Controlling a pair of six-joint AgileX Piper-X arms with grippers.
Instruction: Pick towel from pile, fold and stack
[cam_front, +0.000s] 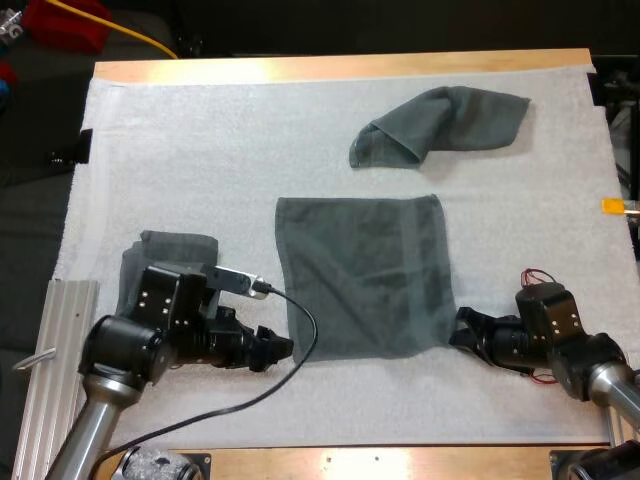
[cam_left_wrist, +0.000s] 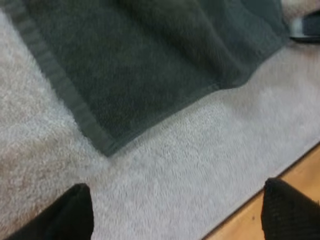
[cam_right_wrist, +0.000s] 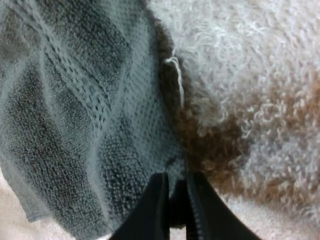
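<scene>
Towel (cam_front: 362, 275) lies flat, centre of mat (cam_front: 200, 150); soft, limp, light: grip at near corners. R tool (cam_front: 463, 330) is clenched on near-right corner. L tool (cam_front: 280, 350) is released, well above near-left corner.

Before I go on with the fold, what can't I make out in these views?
Folded towel, high view: the left arm covers its near part, so its layers cannot be counted.
Crumpled towel, high view: its own folds hide whether it is one towel or several.
Spread towel, right wrist view: the right gripper covers the corner it pinches, so the depth of the grip is hidden.
</scene>
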